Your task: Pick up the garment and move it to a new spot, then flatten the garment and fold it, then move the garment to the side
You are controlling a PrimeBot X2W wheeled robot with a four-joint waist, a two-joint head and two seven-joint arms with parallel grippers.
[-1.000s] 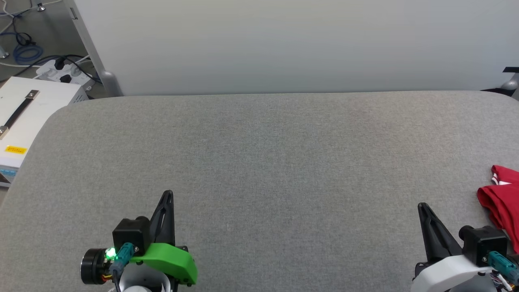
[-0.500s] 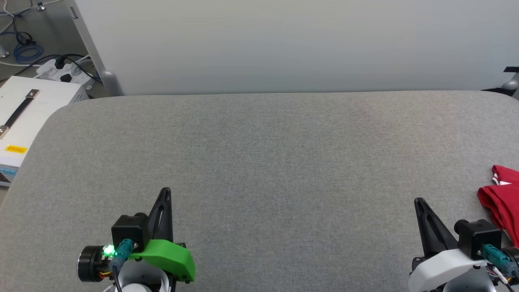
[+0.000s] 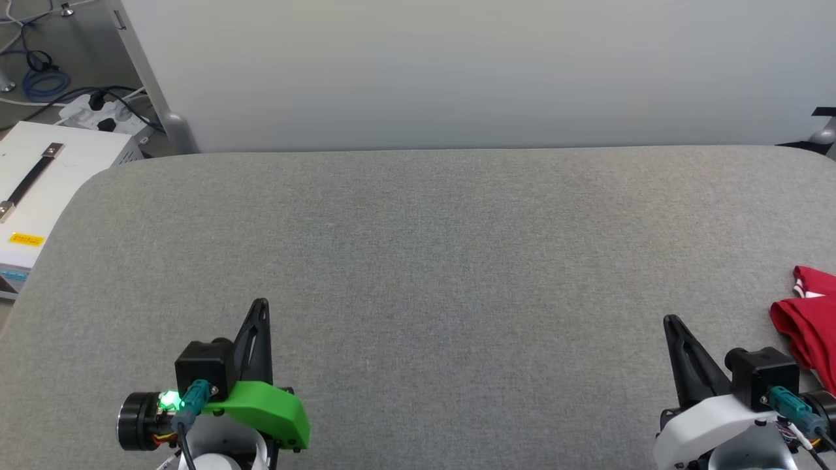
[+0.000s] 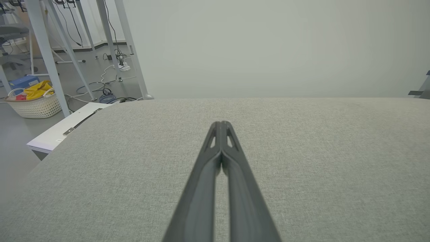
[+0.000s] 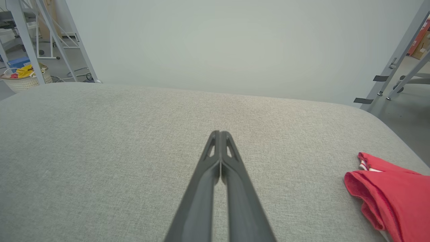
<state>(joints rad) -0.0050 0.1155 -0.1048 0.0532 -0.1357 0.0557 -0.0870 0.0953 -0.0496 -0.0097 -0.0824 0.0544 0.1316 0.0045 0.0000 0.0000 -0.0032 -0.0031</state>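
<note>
The garment (image 3: 808, 323) is a red bundle with a bit of white-striped trim, lying at the right edge of the grey padded table (image 3: 418, 248); most of it runs out of the head view. The right wrist view has the garment (image 5: 389, 191) at its lower right, apart from the fingers. My right gripper (image 3: 669, 321) hovers near the front right, shut and empty, a short way left of the garment. My left gripper (image 3: 260, 304) sits at the front left, shut and empty. Both wrist views show the left gripper (image 4: 221, 123) and right gripper (image 5: 219, 133) with fingertips pressed together.
A pale wall panel (image 3: 457, 72) stands behind the table's far edge. Off the left edge is a white case with a black handle (image 3: 39, 176), with cables and a power strip (image 3: 98, 111) on the floor. A basket with yellow cloth (image 4: 32, 99) sits farther left.
Both grippers have drifted slightly to the left and a little forward over the table. The garment has not moved.
</note>
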